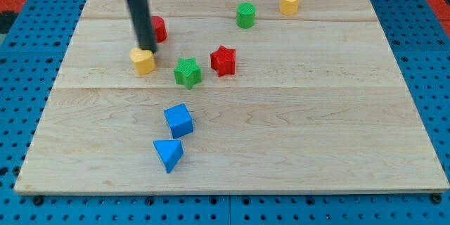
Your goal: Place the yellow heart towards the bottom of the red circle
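The yellow heart lies at the board's upper left. The red circle stands just above and to the right of it, partly hidden by the dark rod. My tip rests at the heart's top edge, between the heart and the red circle, touching or nearly touching the heart.
A green star and a red star lie to the right of the heart. A green cylinder and a yellow hexagon block are near the top. A blue cube and a blue triangle lie lower down. The wooden board sits on a blue pegboard.
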You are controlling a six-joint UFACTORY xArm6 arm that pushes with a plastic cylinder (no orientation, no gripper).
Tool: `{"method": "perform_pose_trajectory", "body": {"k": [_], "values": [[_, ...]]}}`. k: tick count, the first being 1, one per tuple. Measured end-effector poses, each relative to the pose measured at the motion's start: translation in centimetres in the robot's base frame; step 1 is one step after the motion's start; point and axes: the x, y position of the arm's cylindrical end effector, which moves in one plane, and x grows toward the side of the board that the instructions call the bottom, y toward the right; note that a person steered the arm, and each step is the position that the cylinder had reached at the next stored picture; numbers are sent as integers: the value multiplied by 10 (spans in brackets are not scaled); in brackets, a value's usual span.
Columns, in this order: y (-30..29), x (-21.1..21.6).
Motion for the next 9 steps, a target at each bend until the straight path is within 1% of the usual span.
{"method": "perform_pose_trajectory", "body": {"k": [1, 2, 3, 4, 5, 6, 7, 8, 9], "values": [[-4, -26], [31, -78], [83, -97], [92, -63], [118, -57], [119, -94], [125, -94], [96, -44], [-6, -18]]}}
